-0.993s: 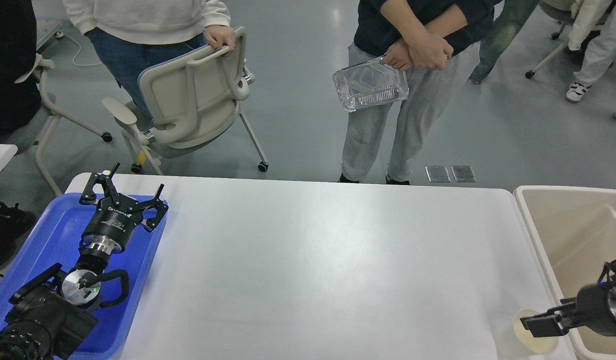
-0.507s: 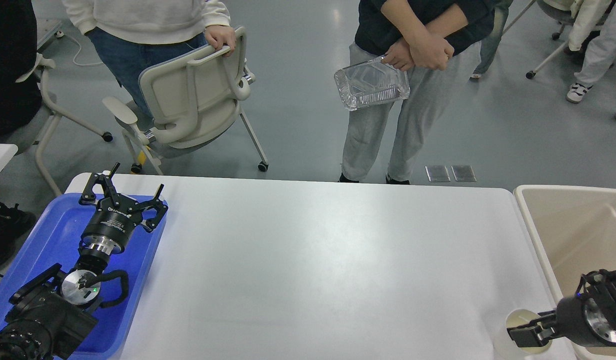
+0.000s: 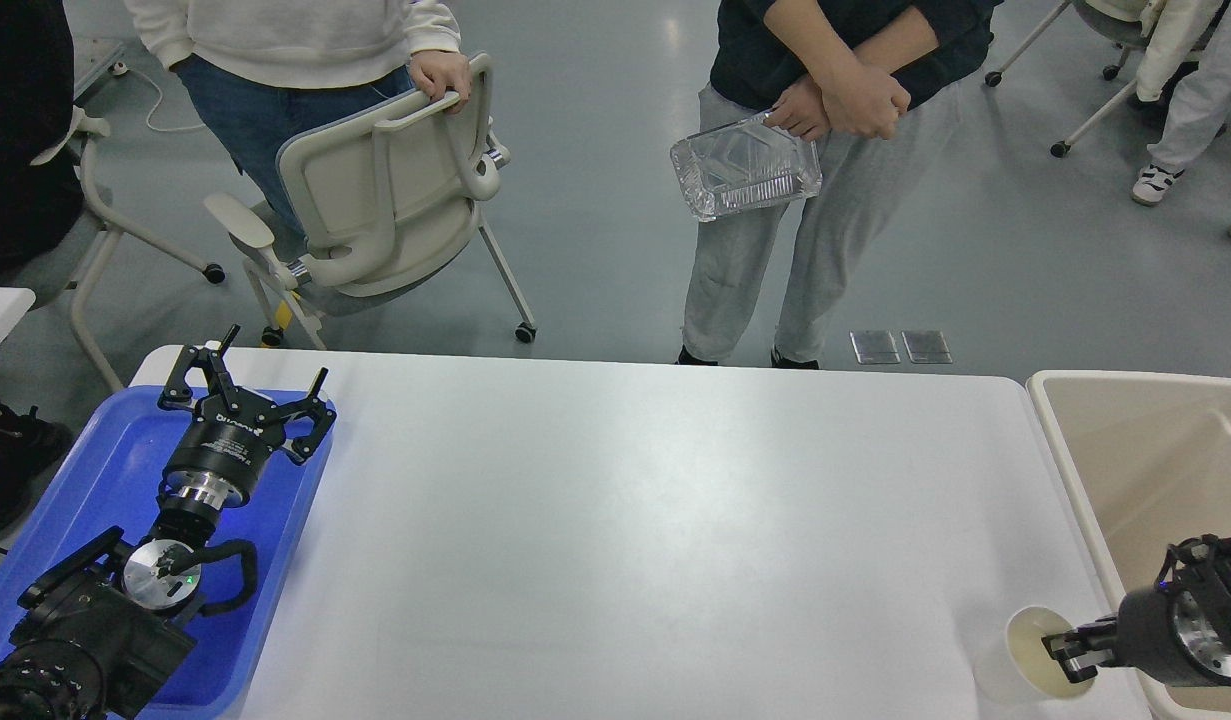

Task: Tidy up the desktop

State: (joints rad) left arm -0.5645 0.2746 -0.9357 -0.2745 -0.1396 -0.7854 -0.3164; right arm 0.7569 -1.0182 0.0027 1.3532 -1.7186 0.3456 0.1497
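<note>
- Desktop [image 3: 635,540]: your white tabletop fills the middle of the view, running from the near edge to the far edge where people stand; glossy, with rounded far corners.
- Near right: your right gripper [image 3: 1060,650] sits at the rim of a white paper cup [image 3: 1025,655] that stands on the desktop's near right corner. One finger [image 3: 1073,640] lies over the cup's mouth. You cannot tell whether the fingers pinch the rim or merely rest there.
- Right of the cup, just beside the desktop's right edge: a beige bin [image 3: 1085,470], mouth up; your right arm reaches across its near part.
- Near left: a blue tray [image 3: 95,470] lies at the desktop's left end, with your left arm over it.
- Left gripper [image 3: 260,395]: fingers spread wide apart, nothing between them, poised above the tray's far end.
- Far left, beyond the desktop: a beige office chair [image 3: 395,190], a person's hand on its backrest.
- Far centre: a standing person holds a clear plastic container [image 3: 745,165] at waist height.
</note>
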